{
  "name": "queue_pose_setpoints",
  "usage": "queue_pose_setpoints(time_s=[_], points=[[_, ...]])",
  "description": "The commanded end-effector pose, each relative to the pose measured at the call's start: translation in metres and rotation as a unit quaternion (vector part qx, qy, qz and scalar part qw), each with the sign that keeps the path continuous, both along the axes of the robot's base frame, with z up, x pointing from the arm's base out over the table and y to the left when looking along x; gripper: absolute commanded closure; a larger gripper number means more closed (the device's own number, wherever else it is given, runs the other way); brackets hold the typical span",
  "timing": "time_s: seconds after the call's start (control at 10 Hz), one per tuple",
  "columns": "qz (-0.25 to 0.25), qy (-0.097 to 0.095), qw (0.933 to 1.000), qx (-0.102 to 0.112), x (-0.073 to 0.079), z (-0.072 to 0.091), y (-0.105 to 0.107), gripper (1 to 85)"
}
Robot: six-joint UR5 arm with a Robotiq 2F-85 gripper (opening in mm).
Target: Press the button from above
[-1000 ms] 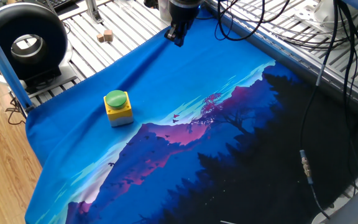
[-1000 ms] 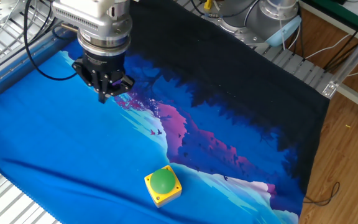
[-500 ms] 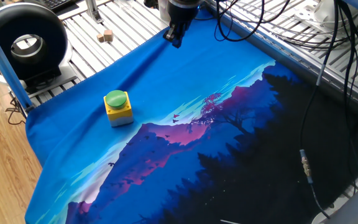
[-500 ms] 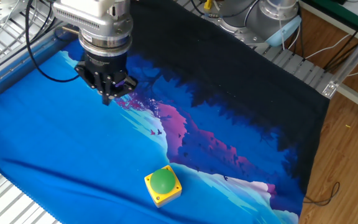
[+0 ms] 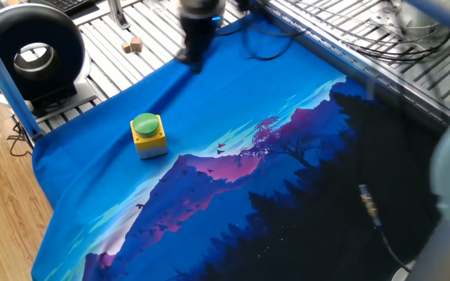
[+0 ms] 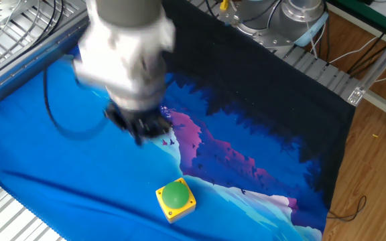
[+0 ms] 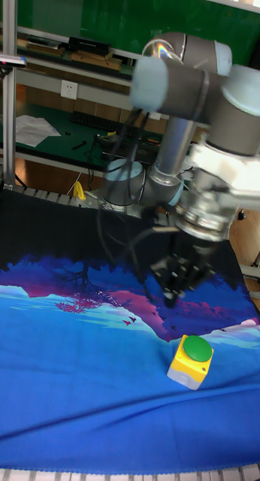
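The button is a green dome on a small yellow box, standing on the blue part of the printed cloth. It also shows as the button near the front edge and the button in the tall view. My gripper hangs over the cloth, motion-blurred, well apart from the button and off to one side of it. In the other fixed view the gripper sits up and left of the button; in the tall view the gripper points down above and behind it. Blur hides the fingertips.
A black round device and two small wooden cubes lie on the slatted table beyond the cloth's edge. A loose cable with a connector crosses the dark part of the cloth. A blue frame post stands at the table's corner.
The gripper has swung across the cloth toward the button, fast enough to blur. The button has not moved.
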State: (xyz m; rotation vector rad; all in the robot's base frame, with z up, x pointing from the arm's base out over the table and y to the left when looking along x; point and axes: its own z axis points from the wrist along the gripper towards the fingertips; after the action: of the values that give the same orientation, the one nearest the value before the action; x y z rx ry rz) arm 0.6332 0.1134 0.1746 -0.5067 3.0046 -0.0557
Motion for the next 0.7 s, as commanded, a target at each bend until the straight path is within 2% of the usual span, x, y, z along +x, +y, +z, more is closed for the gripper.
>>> queue_pose_setpoints(time_s=[0.0, 0.1, 0.2, 0.3, 0.4, 0.6], points=[[-0.007, -0.001, 0.9998, 0.019, 0.035, -0.025, 0.065, 84.7], [0.000, -0.006, 0.9997, 0.024, 0.041, -0.041, 0.073, 84.7], [0.007, -0.013, 0.9998, 0.012, 0.047, -0.051, 0.069, 84.7], [0.018, -0.006, 0.9997, 0.016, 0.045, -0.062, 0.071, 84.7], [0.017, 0.010, 0.9997, 0.017, 0.031, -0.070, 0.073, 84.7], [0.012, 0.010, 0.9997, 0.019, 0.021, -0.076, 0.083, 84.7]])
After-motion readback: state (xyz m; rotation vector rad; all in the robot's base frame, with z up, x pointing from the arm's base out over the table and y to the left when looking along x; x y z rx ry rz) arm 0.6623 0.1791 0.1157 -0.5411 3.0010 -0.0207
